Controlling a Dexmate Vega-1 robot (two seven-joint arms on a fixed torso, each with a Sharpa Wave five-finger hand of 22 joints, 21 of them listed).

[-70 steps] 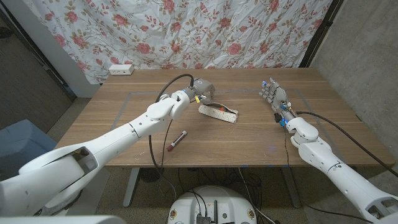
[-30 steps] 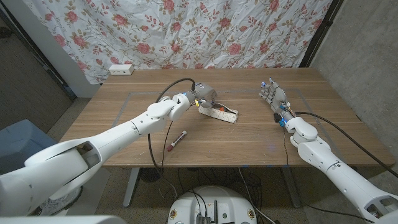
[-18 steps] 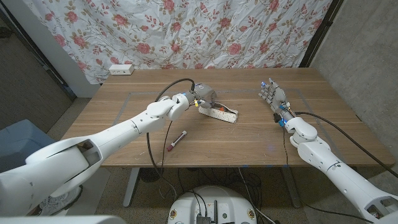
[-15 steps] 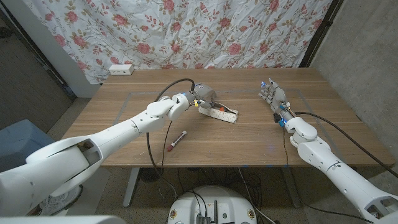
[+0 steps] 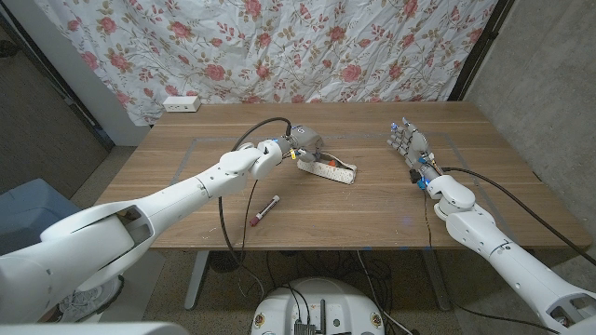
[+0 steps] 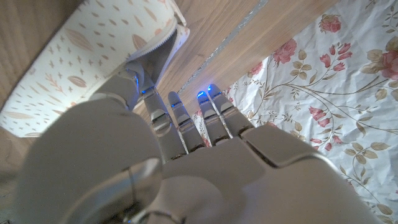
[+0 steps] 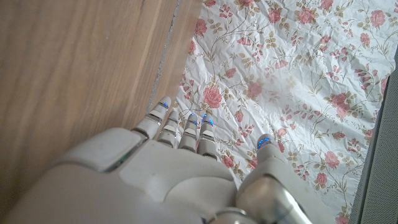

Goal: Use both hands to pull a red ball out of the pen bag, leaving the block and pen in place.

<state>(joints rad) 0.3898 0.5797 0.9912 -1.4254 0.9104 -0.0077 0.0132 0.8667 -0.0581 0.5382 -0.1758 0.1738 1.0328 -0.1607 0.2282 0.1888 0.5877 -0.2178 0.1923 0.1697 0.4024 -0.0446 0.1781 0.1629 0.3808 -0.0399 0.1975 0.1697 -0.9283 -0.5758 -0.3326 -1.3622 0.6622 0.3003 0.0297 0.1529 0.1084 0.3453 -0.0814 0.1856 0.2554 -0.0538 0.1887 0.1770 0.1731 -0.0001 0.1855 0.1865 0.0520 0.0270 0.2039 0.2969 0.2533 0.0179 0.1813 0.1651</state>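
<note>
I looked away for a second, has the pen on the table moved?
No. The pen lies at the same spot near the table's front edge as before.

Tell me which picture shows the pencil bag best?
The head view: the whole pen bag lies on the table, with the left hand at its end. The left wrist view shows only part of the bag, its leaf pattern and zipper, close up. The right wrist view shows wood and flowered cloth instead.
</note>
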